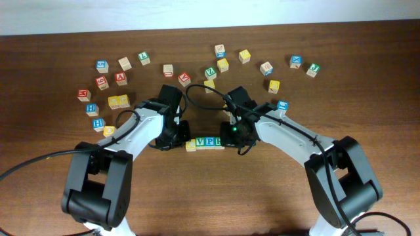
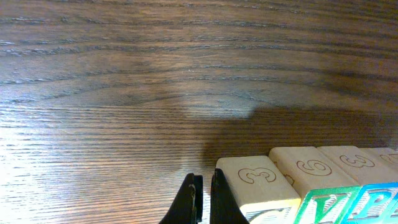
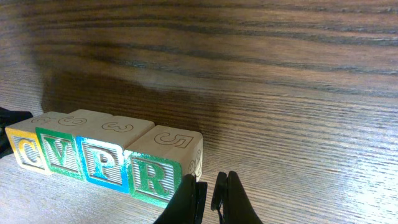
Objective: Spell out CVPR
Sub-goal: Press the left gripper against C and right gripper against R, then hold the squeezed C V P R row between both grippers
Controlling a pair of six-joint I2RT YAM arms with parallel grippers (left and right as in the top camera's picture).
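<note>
Left gripper (image 2: pixel 204 188): my fingers are drawn together with only a slit between them and nothing held; they sit low at the table, just beside the left end of the row.
Right gripper (image 3: pixel 211 191): my fingers are likewise closed up and empty, just beside the right end of the row; I cannot tell whether they touch it.
Row (image 1: pixel 205 143): four blocks side by side and touching, reading C V P R in my right wrist view; it lies on the near-middle of the table, between my two grippers.
C block (image 3: pixel 26 149): yellow letter, left end.
V block (image 3: pixel 59 158): green letter, second.
P block (image 3: pixel 102 165): blue letter, third.
R block (image 3: pixel 155 174): green letter, right end, a 5 on its far side face.
Loose blocks (image 1: pixel 119 101): scattered in an arc across the far side, well apart from the row.
Table (image 1: pixel 262 196): dark wood grain.
</note>
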